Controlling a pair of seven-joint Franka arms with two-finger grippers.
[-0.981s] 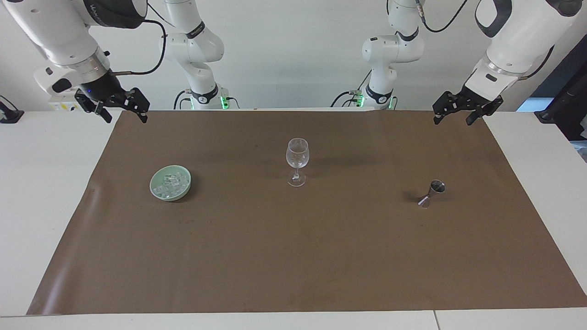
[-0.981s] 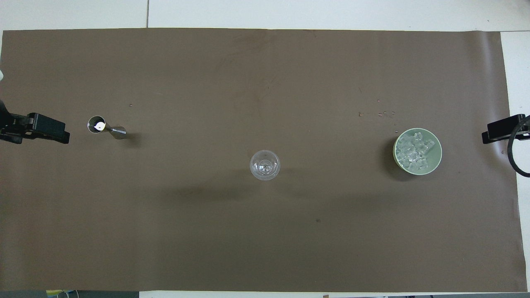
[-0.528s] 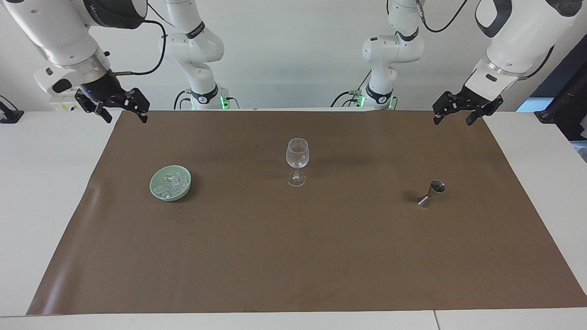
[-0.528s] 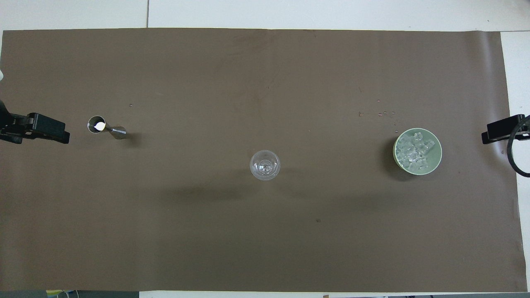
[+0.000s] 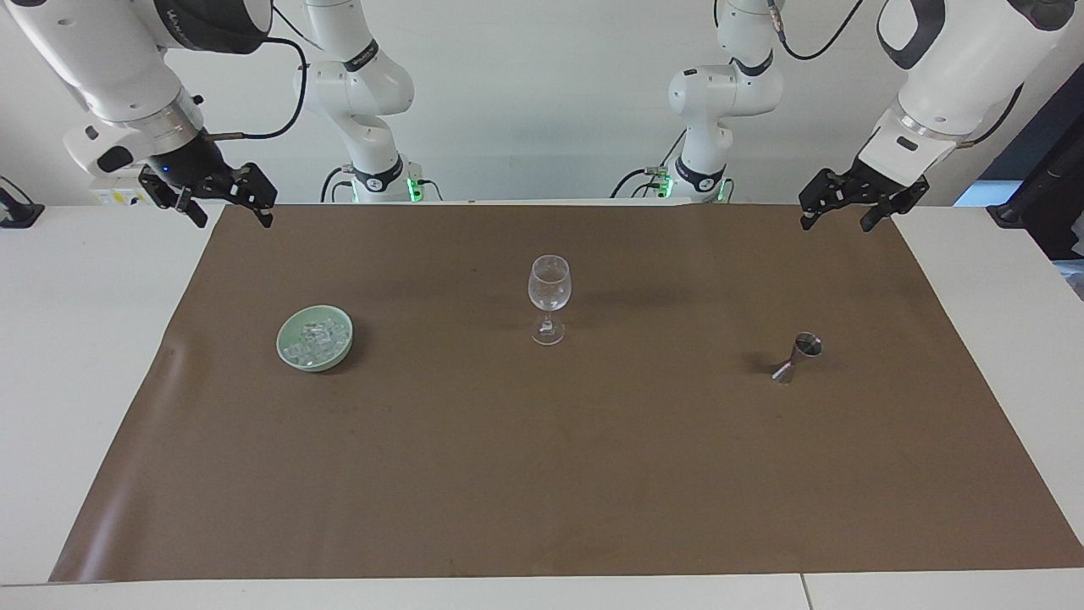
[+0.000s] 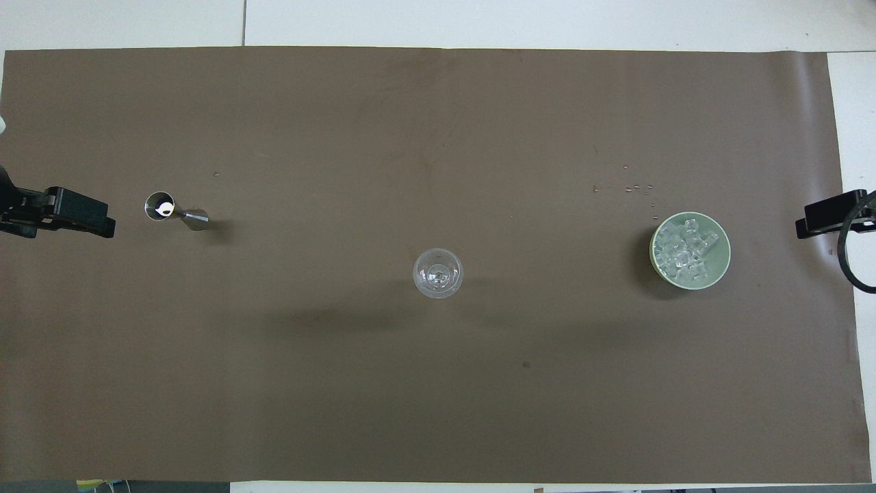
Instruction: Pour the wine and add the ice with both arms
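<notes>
The left end effector (image 5: 836,208) hung with its fingers spread and nothing between them, over the edge of the brown mat (image 5: 542,474) at the left arm's end of the bench (image 5: 76,356), and the right end effector (image 5: 227,202) hung likewise released and empty over the mat's edge at the right arm's end; both arms appeared to be waiting. We saw the ice (image 6: 684,250) piled as small clear cubes in a pale green bowl (image 6: 720,267) standing on the mat toward the right arm's end, well apart from everything else. The wine glass (image 5: 549,292) stood upright at the middle of the mat, and we could make out neither liquid nor cubes in it. A metal jigger (image 5: 798,357) stood toward the left arm's end, with something pale showing in its upper cup from overhead; what it held we could not tell. A few small specks lay on the mat just farther from the robots than the bowl. We judged that the task had hardly begun: nothing was grasped, the pouring into the glass was not yet done, and the ice had yet to be added.
</notes>
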